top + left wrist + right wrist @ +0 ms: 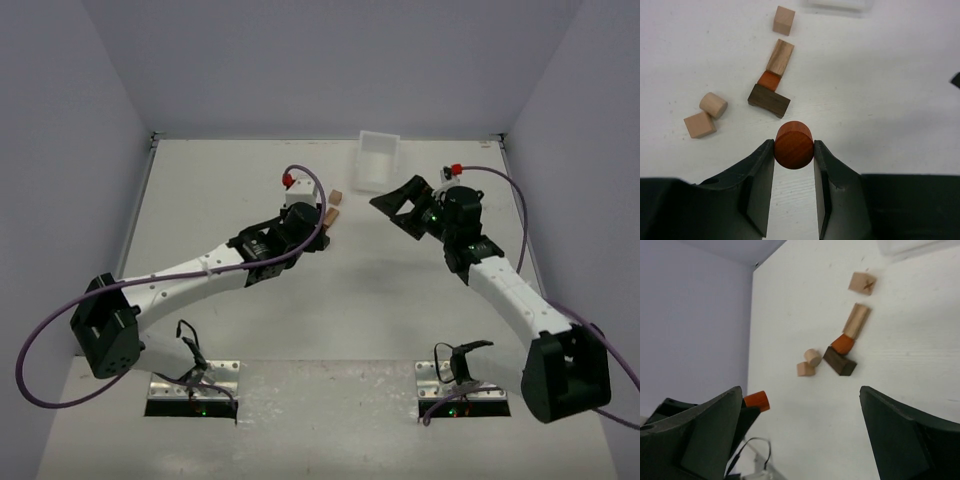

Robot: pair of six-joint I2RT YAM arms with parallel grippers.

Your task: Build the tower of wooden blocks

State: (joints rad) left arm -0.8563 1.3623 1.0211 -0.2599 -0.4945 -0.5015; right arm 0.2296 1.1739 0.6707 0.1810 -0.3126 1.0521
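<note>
Left gripper pinches the cylinder near the dark bar; set it down flat. Right gripper gapes, empty.

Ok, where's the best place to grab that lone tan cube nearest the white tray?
Probably from straight above, pinching two opposite side faces of the tan cube: it sits flat with nothing touching it, so every side looks free.

The reddish cylinder is smooth matt wood, the tan bar grainy, the table matt white.
</note>
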